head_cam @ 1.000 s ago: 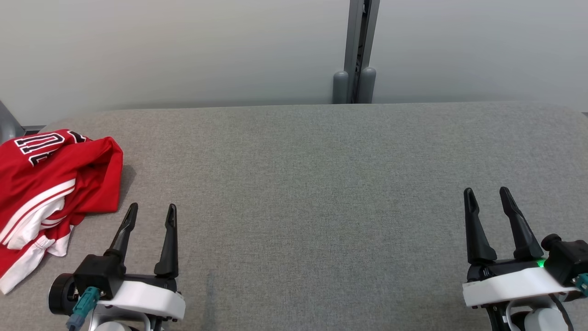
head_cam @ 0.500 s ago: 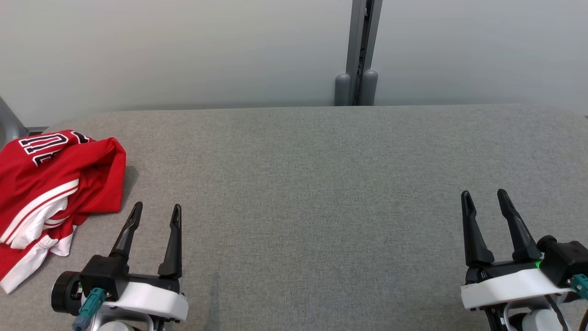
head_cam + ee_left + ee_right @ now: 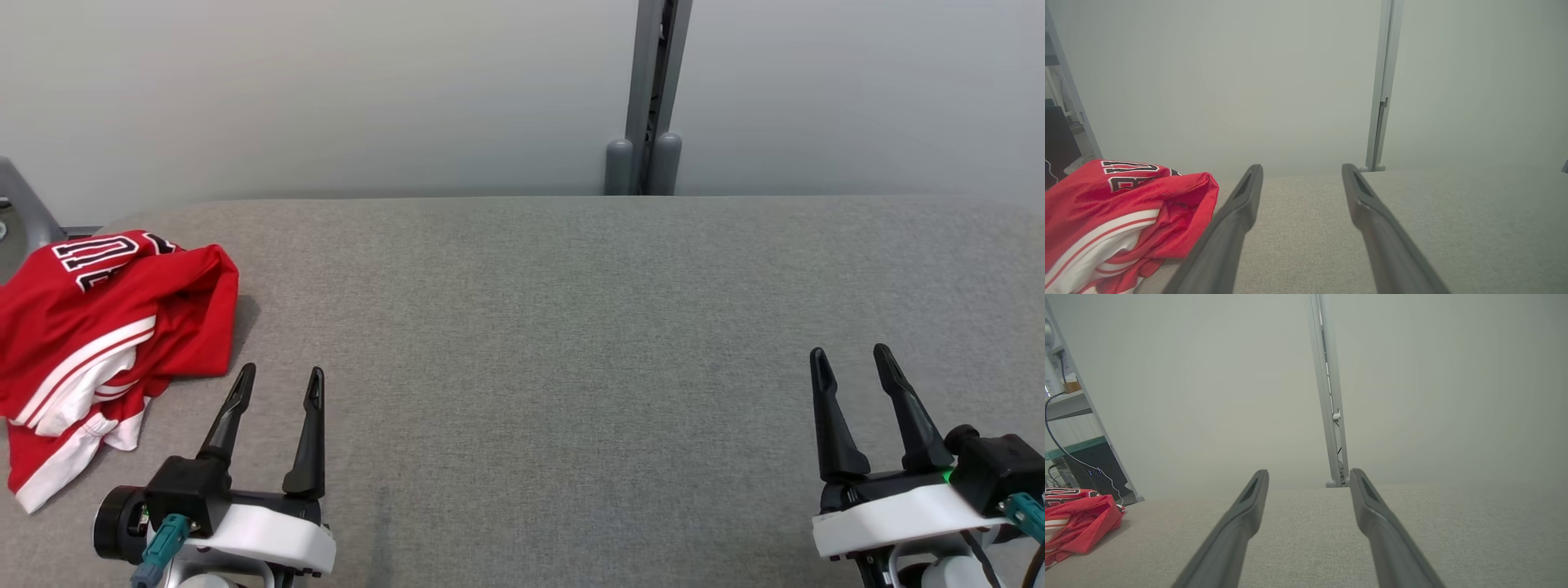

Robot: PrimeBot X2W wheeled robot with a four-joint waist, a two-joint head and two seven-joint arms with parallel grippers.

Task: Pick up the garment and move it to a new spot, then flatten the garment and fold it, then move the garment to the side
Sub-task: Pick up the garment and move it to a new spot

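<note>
A wide table (image 3: 531, 327) covered in grey woven cloth spreads across the head view, its far corners rounded. Behind it stands a plain pale wall (image 3: 326, 98). A slim grey metal post (image 3: 653, 90) rises against that wall, a little right of centre, with two rounded feet at its base, just behind the table's far edge.

The garment (image 3: 106, 327), a red sports jersey with white stripes and black-and-white lettering, lies crumpled in a heap at the table's far left edge. Its fabric is bunched and folded over itself, and a white-trimmed hem trails toward the near side.

The left gripper (image 3: 282, 371) sits at the lower left, just beside the jersey's near right corner and not touching it. Its two long dark fingers are spread apart with nothing between them, pointing toward the wall. In the left wrist view the jersey lies to the left of these fingers.

The right gripper (image 3: 849, 351) sits at the lower right, well apart from the jersey. Its fingers are also spread wide and empty above bare cloth. In the right wrist view a shelf (image 3: 1069, 404) with a dangling cable stands at the far left.
</note>
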